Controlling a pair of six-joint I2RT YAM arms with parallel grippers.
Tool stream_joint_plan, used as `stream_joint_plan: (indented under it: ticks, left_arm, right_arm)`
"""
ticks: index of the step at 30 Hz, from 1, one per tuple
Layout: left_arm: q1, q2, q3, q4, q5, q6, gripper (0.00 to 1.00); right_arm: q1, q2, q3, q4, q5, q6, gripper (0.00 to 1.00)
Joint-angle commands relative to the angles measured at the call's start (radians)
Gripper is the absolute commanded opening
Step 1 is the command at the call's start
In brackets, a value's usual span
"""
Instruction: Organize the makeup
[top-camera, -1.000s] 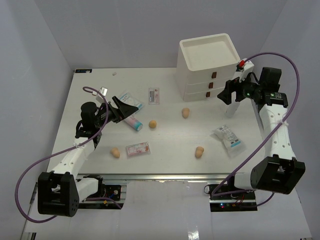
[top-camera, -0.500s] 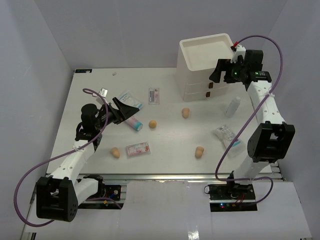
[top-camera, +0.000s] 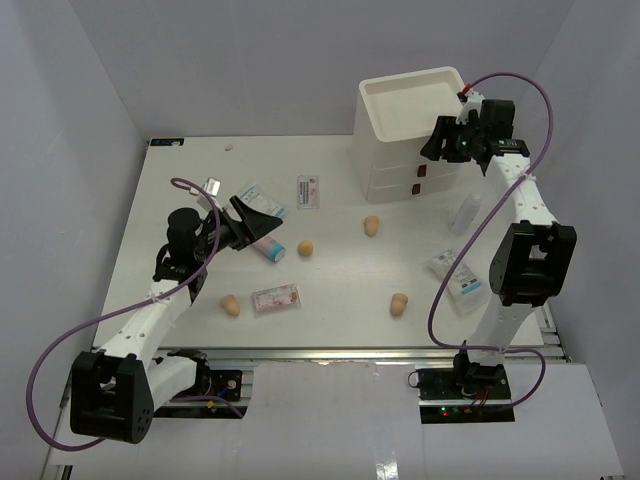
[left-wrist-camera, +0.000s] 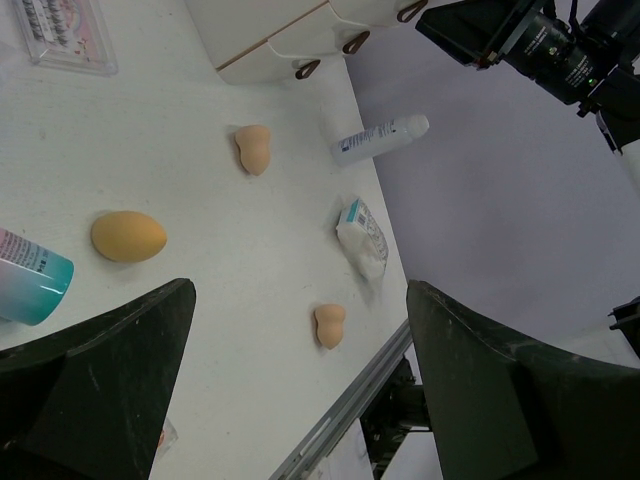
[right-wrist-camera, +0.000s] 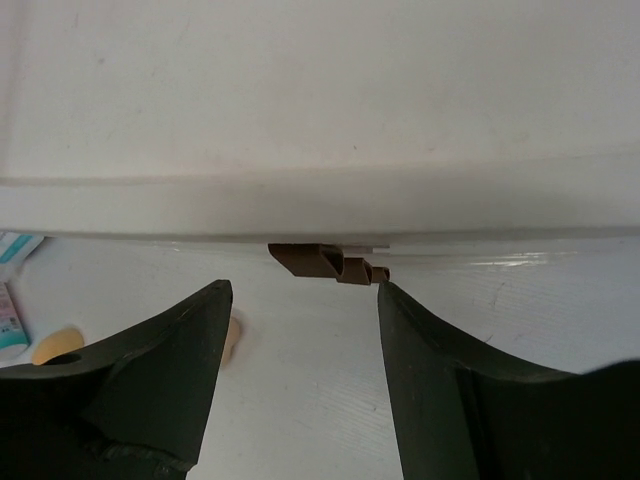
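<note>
The right gripper (right-wrist-camera: 303, 292) is closing in front of the white drawer box (right-wrist-camera: 320, 100). The left gripper (left-wrist-camera: 300, 290) is spread wide, nothing gripped.

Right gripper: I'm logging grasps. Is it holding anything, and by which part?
Nothing. The right gripper is part-open and closing by the white drawer box, whose brown handles lie ahead of the jaws, untouched.

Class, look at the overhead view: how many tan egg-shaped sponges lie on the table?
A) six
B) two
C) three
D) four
D: the overhead view shows four sponges, lying apart on the table.
</note>
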Motion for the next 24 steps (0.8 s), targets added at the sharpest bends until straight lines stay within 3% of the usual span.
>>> stream_joint_plan:
  ticks: [1,10,16,19,24]
  left_arm:
    - [-0.023,-0.007,0.014,0.002,-0.019,-0.006,0.98]
    - [-0.047,-0.006,0.016,-0.001,-0.034,-0.010,0.98]
    - [-0.060,0.004,0.014,-0.002,-0.038,-0.010,0.98]
    - [-0.063,0.008,0.004,-0.002,-0.037,-0.009,0.98]
    - [-0.072,0.011,-0.012,0.001,-0.041,-0.007,0.98]
  right_arm:
    - [0.002,0.018,0.032,0.112,-0.034,-0.039,0.64]
    - [0.003,0.037,0.009,0.159,-0.042,-0.053,0.29]
    - [0.003,0.005,-0.056,0.202,-0.050,-0.048,0.13]
    - [0.001,-0.018,-0.092,0.211,-0.057,-0.043,0.08]
    - [-0.009,-0.075,-0.161,0.231,-0.070,-0.039,0.08]
